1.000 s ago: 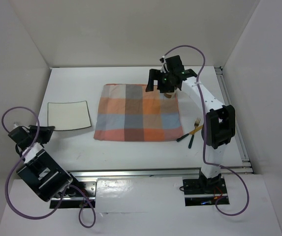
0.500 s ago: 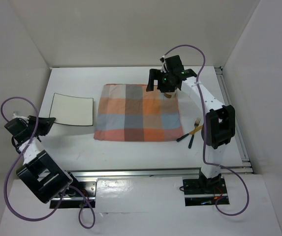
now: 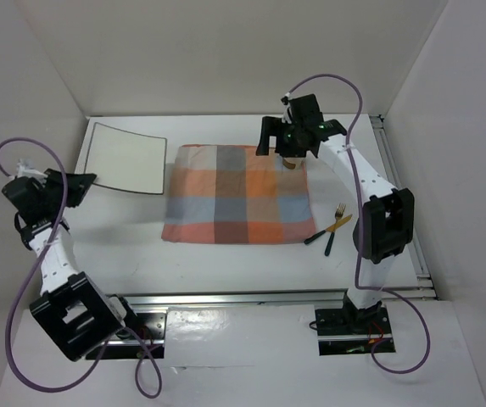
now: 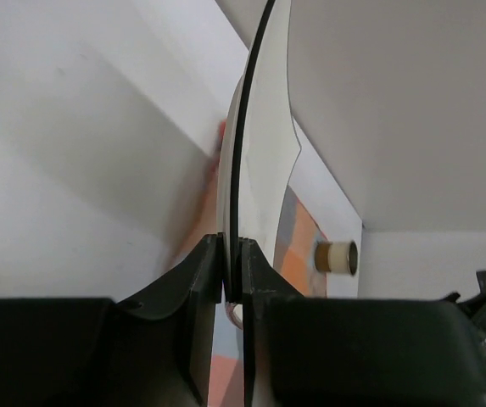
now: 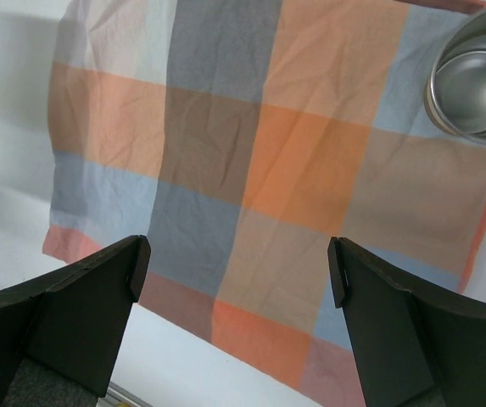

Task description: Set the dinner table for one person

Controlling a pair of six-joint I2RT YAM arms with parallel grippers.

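My left gripper is shut on the rim of the square white plate and holds it raised above the white dinner table at the far left; in the left wrist view the plate stands edge-on between my fingers. The checked cloth mat lies flat in the middle. A metal cup stands on the mat's far right corner, seen also in the right wrist view. My right gripper hovers open and empty just above the cup. A fork and knife lie right of the mat.
White walls enclose the table on the left, back and right. A metal rail runs along the near edge, another rail along the right side.
My left arm has lifted the plate off the table and carried it up and toward the far left. My right gripper has risen slightly above the cup.
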